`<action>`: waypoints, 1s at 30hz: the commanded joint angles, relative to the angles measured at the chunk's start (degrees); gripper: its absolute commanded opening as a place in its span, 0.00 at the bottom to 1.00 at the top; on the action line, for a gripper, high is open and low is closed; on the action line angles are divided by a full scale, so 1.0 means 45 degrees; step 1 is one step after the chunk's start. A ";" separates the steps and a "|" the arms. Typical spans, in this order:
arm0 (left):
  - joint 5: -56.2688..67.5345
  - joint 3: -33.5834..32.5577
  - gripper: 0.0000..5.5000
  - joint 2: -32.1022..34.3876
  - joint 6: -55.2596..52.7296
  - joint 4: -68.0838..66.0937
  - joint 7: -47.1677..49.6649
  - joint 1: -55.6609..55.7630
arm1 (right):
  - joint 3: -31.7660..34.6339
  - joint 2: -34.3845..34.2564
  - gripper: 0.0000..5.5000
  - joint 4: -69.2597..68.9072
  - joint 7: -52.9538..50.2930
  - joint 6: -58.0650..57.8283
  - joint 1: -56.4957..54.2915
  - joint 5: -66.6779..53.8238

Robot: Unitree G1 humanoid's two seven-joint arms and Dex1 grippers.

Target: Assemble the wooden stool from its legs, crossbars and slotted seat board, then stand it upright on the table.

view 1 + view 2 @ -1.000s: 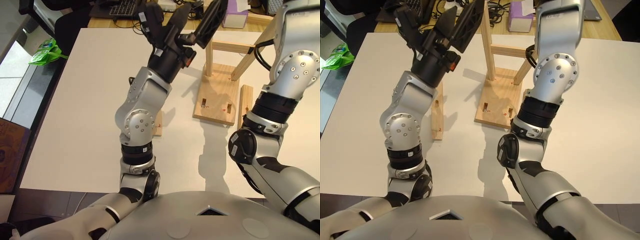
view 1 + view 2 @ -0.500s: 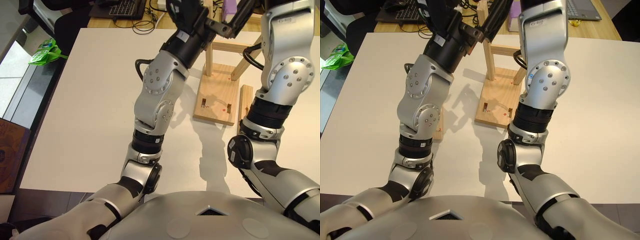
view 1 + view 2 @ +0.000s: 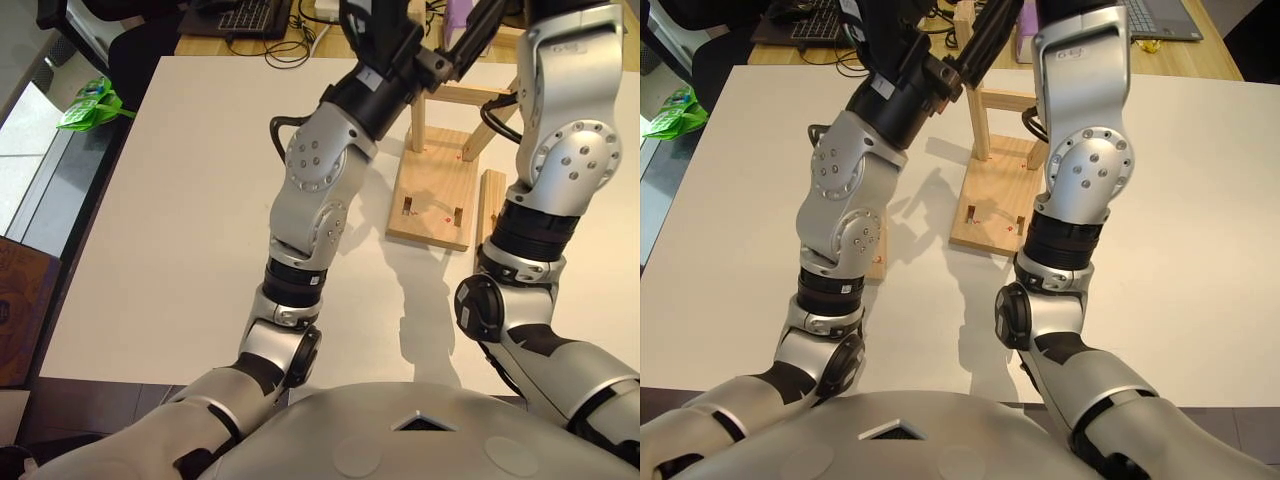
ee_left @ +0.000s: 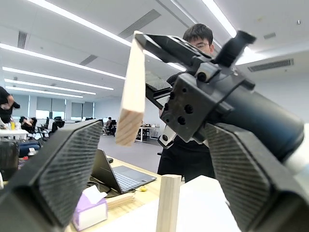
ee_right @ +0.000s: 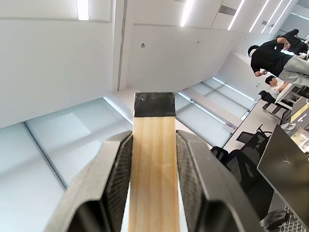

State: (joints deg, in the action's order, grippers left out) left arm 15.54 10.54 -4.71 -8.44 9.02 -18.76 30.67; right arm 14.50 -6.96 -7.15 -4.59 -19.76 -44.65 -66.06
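right gripper (image 5: 153,140) clamps pale wooden leg (image 5: 153,193), left gripper (image 4: 152,145) gapes; fumbled handover could drop it on slotted wooden seat board (image 3: 432,190) near table's (image 3: 180,200) far edge

The slotted seat board (image 3: 990,200) is lying on the table (image 3: 1180,200), with two legs (image 3: 980,120) joined by a crossbar (image 3: 1015,100) rising from its far end. The left gripper (image 3: 978,32) is hovering by their tops.

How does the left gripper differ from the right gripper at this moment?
The left gripper is open; the right gripper is shut. The left gripper holds nothing; the right gripper clamps a wooden piece with a dark end. Both have textured inner faces on their fingers.
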 commanded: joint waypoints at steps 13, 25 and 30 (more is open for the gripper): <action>0.0270 -0.0593 0.68 0.0755 0.0032 -0.0014 -0.0524 0.0022 | -0.0285 -0.0499 0.24 -0.0237 0.0098 -0.0097 0.0570 -0.0260; 0.0443 -0.1022 0.42 0.0286 0.0251 -0.0260 0.0126 0.0282 | -0.0471 -0.0532 0.24 -0.0344 0.0135 -0.0148 0.0688 -0.0319; 0.0508 -0.1143 0.28 0.0128 0.0396 -0.0405 0.0138 0.0324 | -0.0571 -0.0599 0.24 -0.0443 0.0128 -0.0200 0.0828 -0.0388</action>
State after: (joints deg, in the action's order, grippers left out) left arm 17.52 5.77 -3.81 -7.14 7.78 -18.34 30.95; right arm 12.39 -7.04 -8.25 -4.10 -20.36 -42.25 -66.65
